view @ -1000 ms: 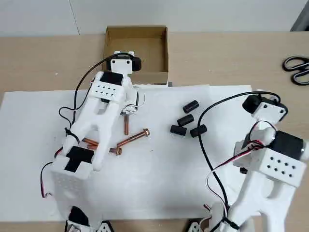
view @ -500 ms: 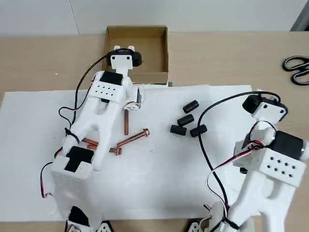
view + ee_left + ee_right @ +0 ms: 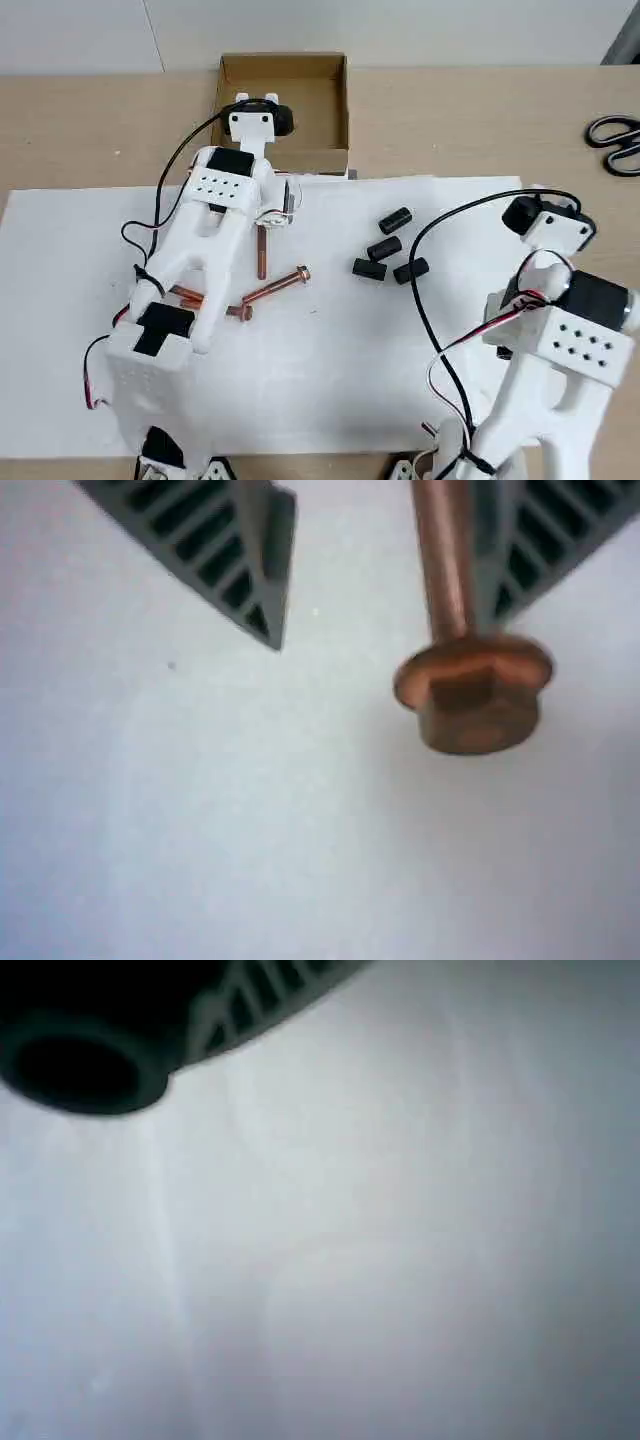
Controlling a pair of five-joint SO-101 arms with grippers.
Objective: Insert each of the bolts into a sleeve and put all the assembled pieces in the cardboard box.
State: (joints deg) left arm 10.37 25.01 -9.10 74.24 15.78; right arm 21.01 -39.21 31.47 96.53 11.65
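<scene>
High view: left gripper [image 3: 275,212], jaws spread wide, sits over one end of a copper bolt [image 3: 262,255] at centre left, just below the cardboard box [image 3: 310,110]. Four black sleeves [image 3: 384,248] lie clustered right of centre.

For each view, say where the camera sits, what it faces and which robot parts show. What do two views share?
High view: fixed above, looking down at white paper sheet; white left arm and right arm show.
Left wrist view: on left arm, facing down; open left tool around copper hex-headed bolt.
Right wrist view: on right arm, close over paper; edge of right tool, black tubular sleeve.
Shared: bolt, seen from above.
</scene>
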